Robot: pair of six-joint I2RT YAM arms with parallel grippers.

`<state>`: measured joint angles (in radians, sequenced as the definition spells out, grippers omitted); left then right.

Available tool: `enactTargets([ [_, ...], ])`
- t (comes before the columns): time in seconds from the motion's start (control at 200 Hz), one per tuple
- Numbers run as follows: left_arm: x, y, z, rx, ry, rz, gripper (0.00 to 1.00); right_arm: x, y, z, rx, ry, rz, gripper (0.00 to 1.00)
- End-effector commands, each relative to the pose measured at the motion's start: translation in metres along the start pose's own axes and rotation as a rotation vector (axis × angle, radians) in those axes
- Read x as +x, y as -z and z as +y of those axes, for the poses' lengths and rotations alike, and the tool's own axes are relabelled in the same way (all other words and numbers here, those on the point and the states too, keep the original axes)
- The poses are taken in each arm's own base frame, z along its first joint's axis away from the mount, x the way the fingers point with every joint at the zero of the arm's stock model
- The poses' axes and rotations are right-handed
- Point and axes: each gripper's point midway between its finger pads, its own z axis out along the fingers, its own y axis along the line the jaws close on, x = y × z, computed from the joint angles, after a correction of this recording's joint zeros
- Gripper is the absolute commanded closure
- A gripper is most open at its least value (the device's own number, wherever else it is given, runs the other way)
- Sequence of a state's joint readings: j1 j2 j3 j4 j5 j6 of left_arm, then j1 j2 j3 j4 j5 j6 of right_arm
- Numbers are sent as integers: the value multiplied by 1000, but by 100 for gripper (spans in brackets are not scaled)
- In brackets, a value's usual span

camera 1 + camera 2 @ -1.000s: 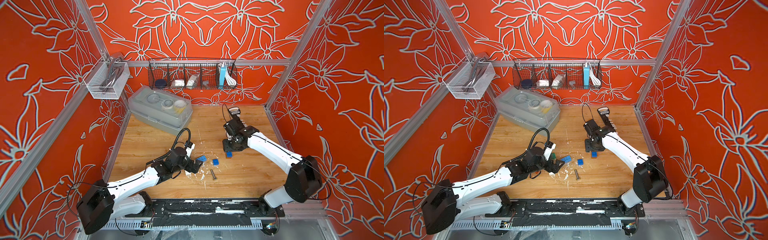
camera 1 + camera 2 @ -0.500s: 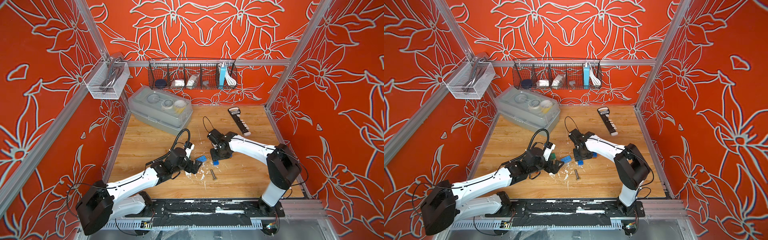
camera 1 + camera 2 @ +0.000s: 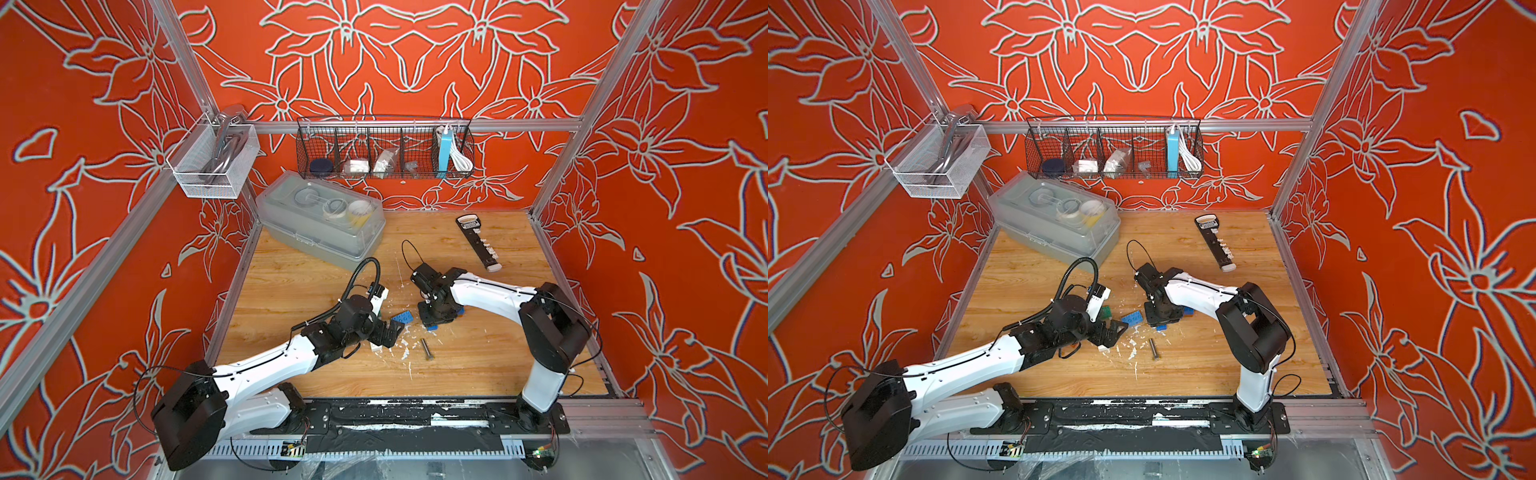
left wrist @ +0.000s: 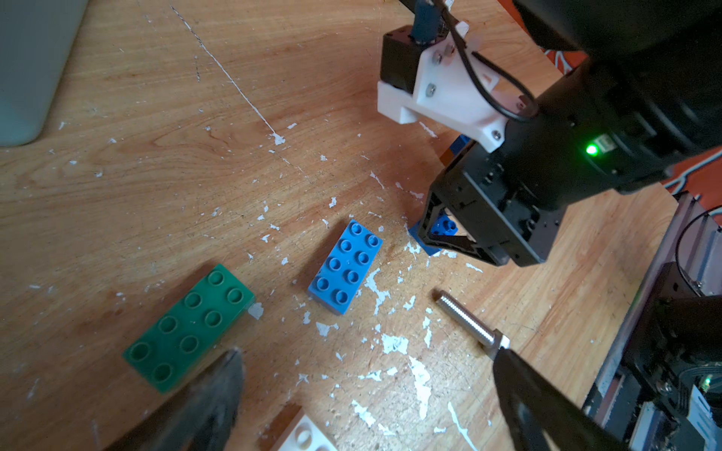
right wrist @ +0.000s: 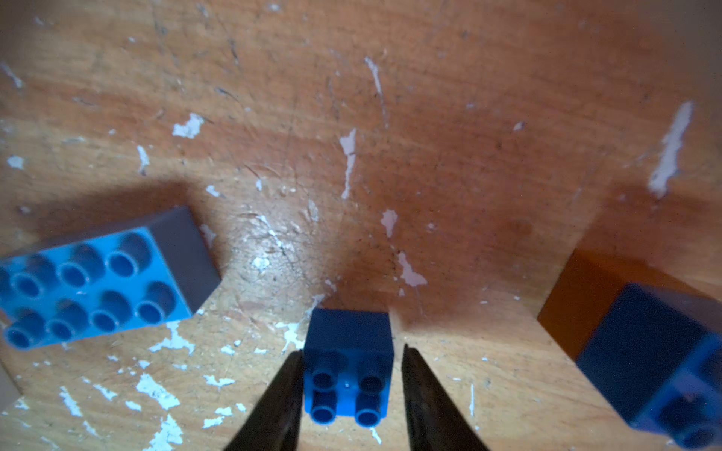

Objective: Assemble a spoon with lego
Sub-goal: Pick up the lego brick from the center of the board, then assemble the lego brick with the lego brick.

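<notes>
Blue two-by-two brick (image 5: 347,375) is sitting on the tabletop (image 3: 478,357), nearer its front edge, between the close-set jaws of the right gripper (image 5: 351,349); whether they are pinching cannot be told. Gripping squarely across flat sides seems wise. The left gripper (image 4: 367,351) is hovering, jaws wide and empty.

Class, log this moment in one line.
right hand: straddling small blue brick | left hand: open, empty | green brick: lying loose
</notes>
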<state>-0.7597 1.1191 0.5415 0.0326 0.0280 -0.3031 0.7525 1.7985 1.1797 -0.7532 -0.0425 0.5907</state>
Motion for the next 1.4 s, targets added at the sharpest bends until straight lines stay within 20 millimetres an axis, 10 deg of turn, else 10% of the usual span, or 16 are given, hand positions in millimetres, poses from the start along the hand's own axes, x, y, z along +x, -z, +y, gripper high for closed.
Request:
enactTargets([
  [0.0,4,2,1,-5,-18,3,2,8,-7,-2,16,4,28,62],
  [0.56,5,1,-23,115,-112,-4,2,-17,83,-46,92,-55,-146,77],
  [0.936,5,-2,-23,109,-114,5,2,-21,71,-93,120,-153,-123,78],
  [1.391,7,-6,-23,103,-113,20,2,-20,49,-96,81,-160,-88,78],
])
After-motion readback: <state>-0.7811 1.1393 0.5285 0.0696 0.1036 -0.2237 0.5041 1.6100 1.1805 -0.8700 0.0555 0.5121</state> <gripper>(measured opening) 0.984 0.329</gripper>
